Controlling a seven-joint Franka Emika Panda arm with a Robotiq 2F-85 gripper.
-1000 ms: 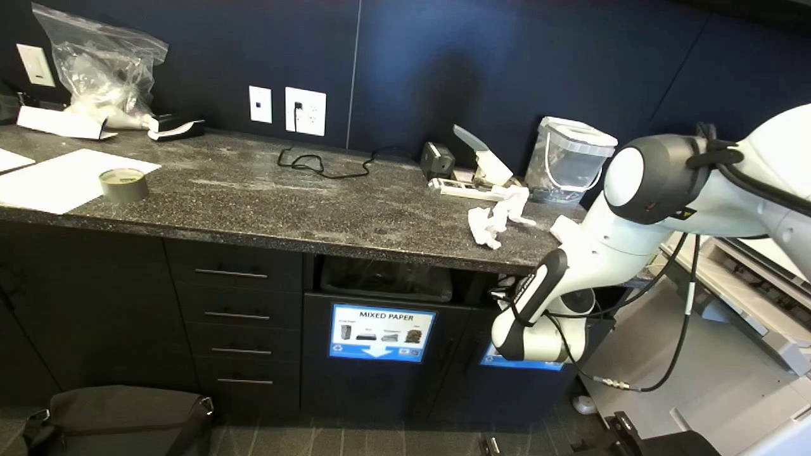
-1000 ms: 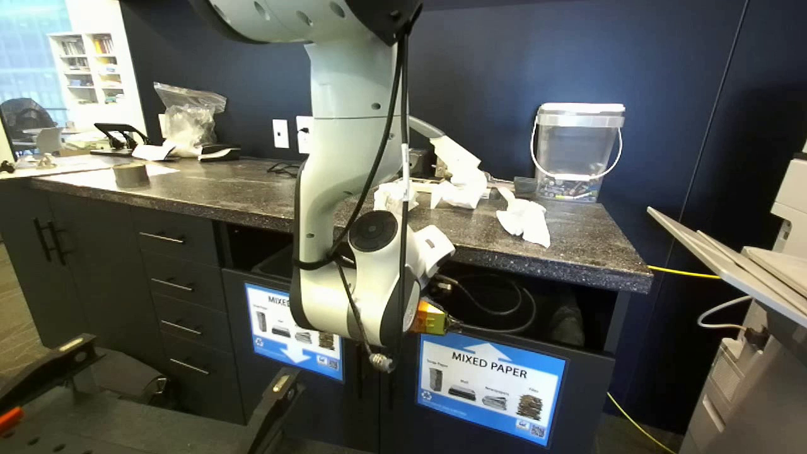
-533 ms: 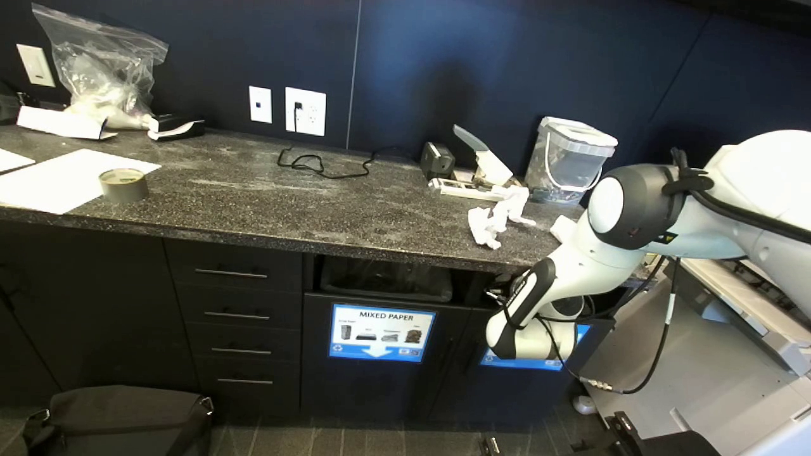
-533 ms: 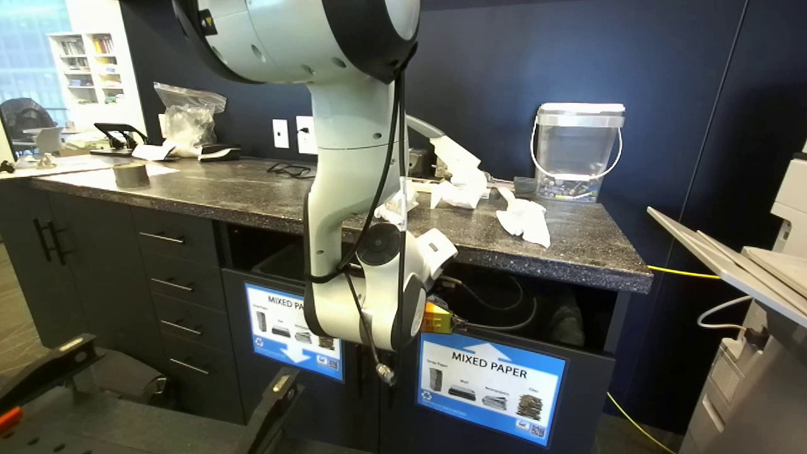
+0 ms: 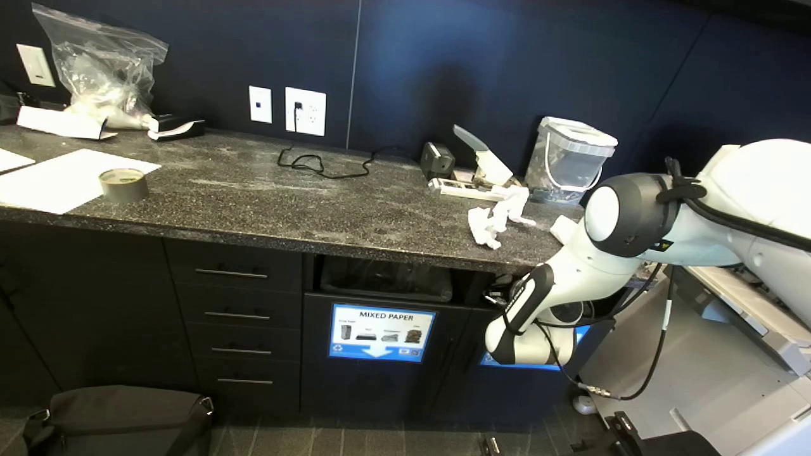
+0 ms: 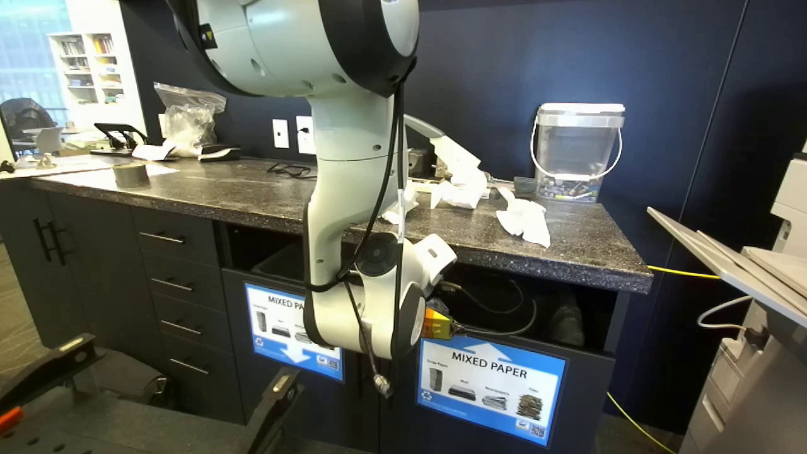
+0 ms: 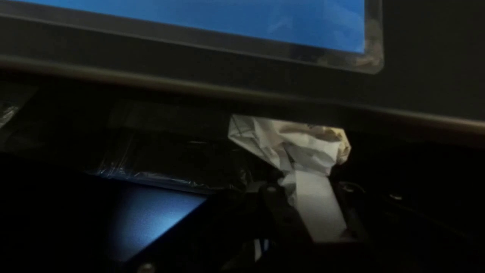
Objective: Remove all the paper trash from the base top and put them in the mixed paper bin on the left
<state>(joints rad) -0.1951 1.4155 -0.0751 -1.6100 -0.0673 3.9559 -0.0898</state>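
Note:
In the wrist view my gripper (image 7: 308, 187) is shut on a crumpled white paper scrap (image 7: 303, 146), whose narrow part fills the gap between the dark fingers. This view is upside down and very dark. Arm links hide the fingers in both exterior views, at the cabinet opening above the right-hand sign (image 6: 492, 384). On the speckled base top (image 5: 304, 215) lie more paper trash pieces: a crumpled one (image 5: 486, 227) at the front, another paper (image 6: 457, 195) by the stapler and a third paper (image 6: 526, 221) towards the right end. The left opening holds a dark mixed paper bin (image 5: 393, 291).
A stapler (image 5: 491, 168) and a clear lidded bucket (image 6: 574, 148) stand along the wall. Further left are a tape roll (image 5: 123, 187), flat white sheets (image 5: 57, 183) and a plastic bag (image 5: 104, 76). The cabinet's upper edge (image 7: 170, 85) runs close to my gripper. A printer (image 6: 750, 302) stands at the right.
The arm's upper links have sunk lower and shifted slightly left in an exterior view, while the wrist has moved only a little at the opening. The papers on the base top have stayed put.

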